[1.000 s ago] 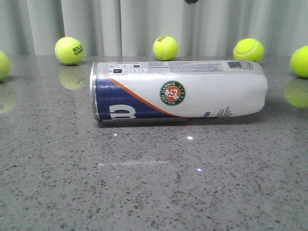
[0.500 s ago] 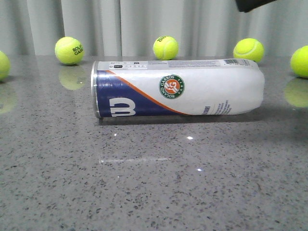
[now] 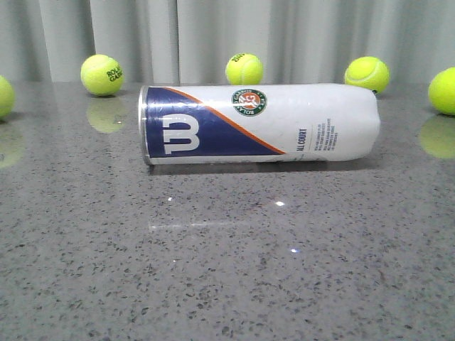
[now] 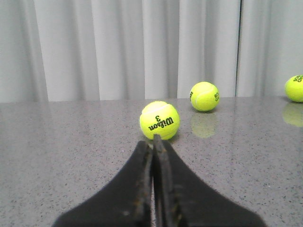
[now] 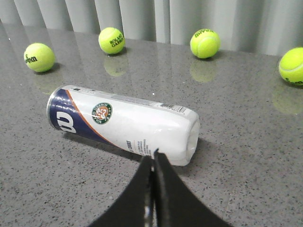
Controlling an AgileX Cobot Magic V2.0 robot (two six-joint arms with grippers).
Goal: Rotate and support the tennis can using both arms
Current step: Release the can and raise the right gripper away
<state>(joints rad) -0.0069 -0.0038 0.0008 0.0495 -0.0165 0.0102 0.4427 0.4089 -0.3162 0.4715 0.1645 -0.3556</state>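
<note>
The tennis can (image 3: 259, 126) lies on its side on the grey speckled table (image 3: 227, 270), silver rim to the left, Wilson logo and Roland Garros emblem facing forward. It also shows in the right wrist view (image 5: 123, 123). No gripper shows in the front view. My right gripper (image 5: 154, 156) is shut and empty, its tips in line with the can's white end in the wrist view but well clear of it. My left gripper (image 4: 154, 142) is shut and empty, pointing at a yellow-green Wilson ball (image 4: 159, 120); the can is out of its view.
Several tennis balls lie along the back by the grey curtain: far left (image 3: 102, 74), middle (image 3: 244, 69), right (image 3: 367, 74), and one at the right edge (image 3: 443, 91). Another ball (image 4: 204, 96) lies beyond the left gripper.
The can has rolled about its long axis: the emblem moved up and the Wilson logo came round to the front. The dark gripper part seen at the top edge has left the front view.
</note>
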